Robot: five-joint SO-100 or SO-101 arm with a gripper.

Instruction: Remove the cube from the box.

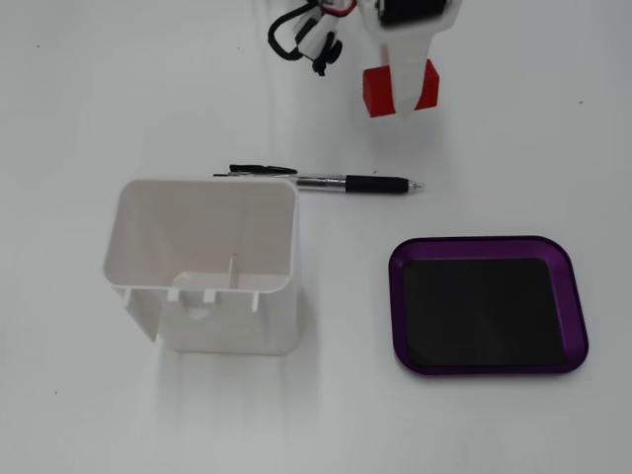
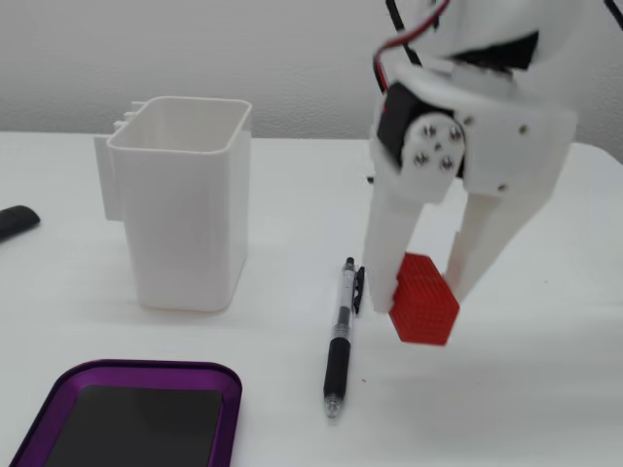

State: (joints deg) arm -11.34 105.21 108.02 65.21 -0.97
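Note:
The red ribbed cube is between the white fingers of my gripper, well away from the purple box. In a fixed view the gripper points down and is shut on the cube, holding it at or just above the white table, to the right of the pen. The box lies flat with its black floor bare. It is at the lower right in a fixed view and at the lower left in the other.
A tall white open-topped container stands left of the box; it also shows in the other fixed view. A black and silver pen lies between gripper and box. Black cables hang by the arm. A dark object sits at the left edge.

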